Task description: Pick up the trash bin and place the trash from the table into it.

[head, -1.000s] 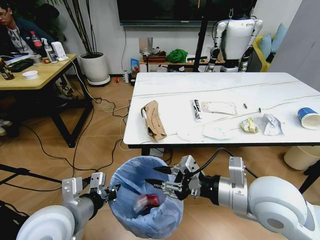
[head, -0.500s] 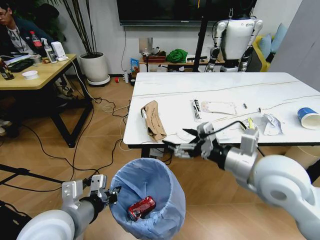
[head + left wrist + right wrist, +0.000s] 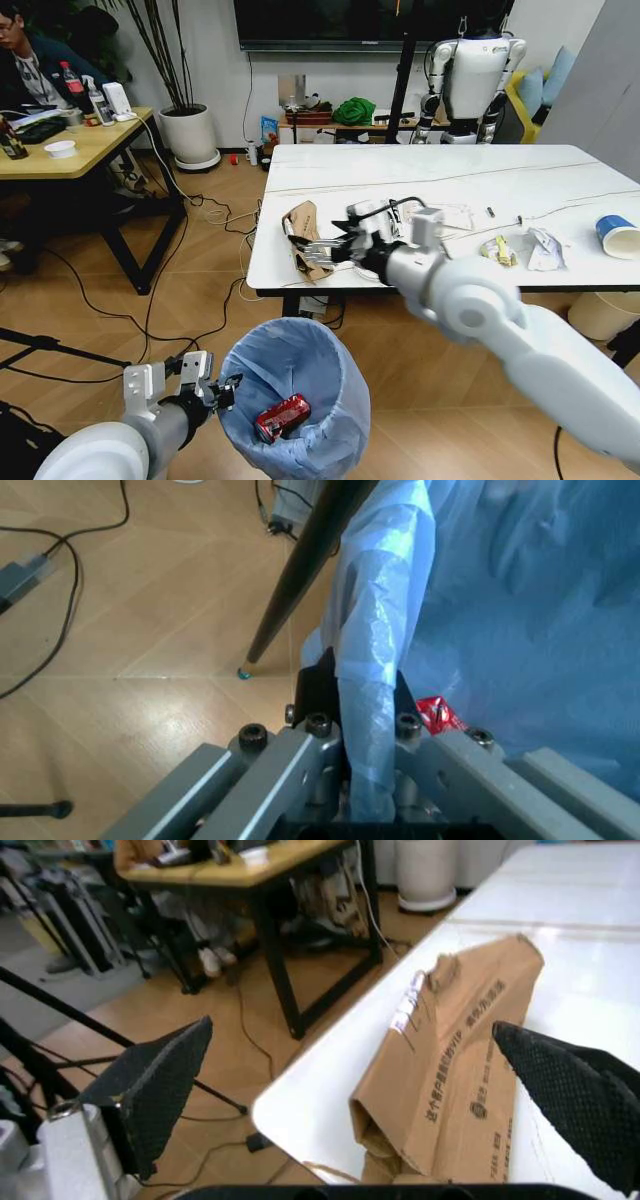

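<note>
Over the white marble-look table (image 3: 520, 180), the right gripper (image 3: 318, 250) — below its edge a moment ago — is now hovering, fingers spread, at the torn brown cardboard (image 3: 450, 1072). Left gripper (image 3: 368, 727) is pinching the blue-bagged round trash bin (image 3: 295, 400) — wrist view shows bag film between its jaws.

The head view looks forward and down from above the counter (image 3: 450, 170), taking in the bin (image 3: 295, 395) below its near edge. The left wrist view sits close against the bin's bag (image 3: 480, 592), facing the floor. The right wrist view looks across the counter's corner (image 3: 560, 937) at the cardboard (image 3: 450, 1065), shared with the head view.
</note>
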Motion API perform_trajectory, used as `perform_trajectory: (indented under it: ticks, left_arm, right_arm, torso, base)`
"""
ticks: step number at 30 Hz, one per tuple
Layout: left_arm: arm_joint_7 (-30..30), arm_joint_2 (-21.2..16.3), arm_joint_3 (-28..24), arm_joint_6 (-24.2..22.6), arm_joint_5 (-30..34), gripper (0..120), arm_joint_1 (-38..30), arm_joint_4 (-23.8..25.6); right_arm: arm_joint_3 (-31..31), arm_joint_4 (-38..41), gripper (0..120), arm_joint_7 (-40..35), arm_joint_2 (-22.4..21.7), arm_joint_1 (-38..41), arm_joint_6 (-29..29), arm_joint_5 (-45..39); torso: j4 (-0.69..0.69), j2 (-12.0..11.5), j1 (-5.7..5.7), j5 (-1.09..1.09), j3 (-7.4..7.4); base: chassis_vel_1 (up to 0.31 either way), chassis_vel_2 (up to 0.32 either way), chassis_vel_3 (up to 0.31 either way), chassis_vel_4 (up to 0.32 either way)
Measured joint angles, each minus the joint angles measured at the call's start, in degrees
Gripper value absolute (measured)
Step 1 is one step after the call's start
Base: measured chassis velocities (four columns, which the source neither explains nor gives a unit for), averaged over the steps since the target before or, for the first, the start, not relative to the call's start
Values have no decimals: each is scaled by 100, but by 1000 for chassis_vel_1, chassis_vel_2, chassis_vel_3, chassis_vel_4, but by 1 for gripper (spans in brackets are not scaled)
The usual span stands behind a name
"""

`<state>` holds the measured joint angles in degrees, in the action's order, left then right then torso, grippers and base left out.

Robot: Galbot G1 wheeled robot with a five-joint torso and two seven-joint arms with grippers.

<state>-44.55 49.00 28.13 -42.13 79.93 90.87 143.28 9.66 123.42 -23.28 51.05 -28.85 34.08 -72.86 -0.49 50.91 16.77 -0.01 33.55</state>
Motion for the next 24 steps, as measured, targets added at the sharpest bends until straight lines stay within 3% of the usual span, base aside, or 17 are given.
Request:
perform_trajectory:
  ticks: [7, 20, 24]
  left_arm:
    - [10, 39, 83, 0, 3, 0, 22, 0]
    - [46, 34, 224, 0, 65, 0, 23, 0]
    - [53, 32, 253, 0, 105, 0, 9, -1]
  right_arm:
    - [648, -868, 100, -1099, 674, 530, 151, -132]
    - [1024, -1142, 100, -1904, 1169, 704, 236, -419]
    - [1039, -1211, 89, -1916, 1167, 683, 254, -415]
  torso:
    - [-1, 0, 0, 0, 0]
    - [-1, 1, 0, 0, -1]
    - [-1, 1, 0, 1, -1]
  base:
    - [0, 0, 0, 0]
    - [0, 0, 0, 0]
    - [0, 0, 0, 0]
